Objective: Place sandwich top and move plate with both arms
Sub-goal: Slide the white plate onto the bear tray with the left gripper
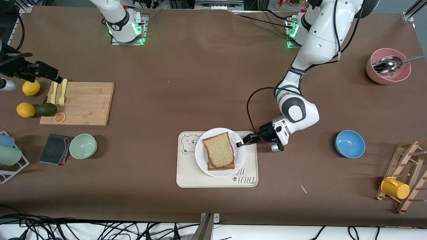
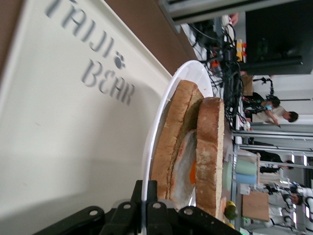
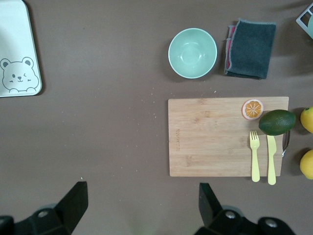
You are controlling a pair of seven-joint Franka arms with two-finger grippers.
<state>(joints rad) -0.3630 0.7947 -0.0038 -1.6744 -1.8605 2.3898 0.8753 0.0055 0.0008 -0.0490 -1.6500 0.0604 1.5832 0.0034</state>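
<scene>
— Left gripper (image 1: 241, 143): clamped shut on rim of plate (image 1: 203, 160), at edge toward left arm's end. Right gripper (image 3: 142, 205): spread wide, holding nothing, waiting over bare table near cutting board (image 3: 215, 142).

— Sandwich top (image 1: 219, 149)?

— Lying on egg slice (image 2: 188, 171) on plate, just beside left gripper. Plate held above bear tray (image 1: 186, 178).

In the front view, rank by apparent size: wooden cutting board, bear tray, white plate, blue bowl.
1. Bear tray and wooden cutting board: look about alike, too close to rank.
2. White plate.
3. Blue bowl, smallest.
</scene>
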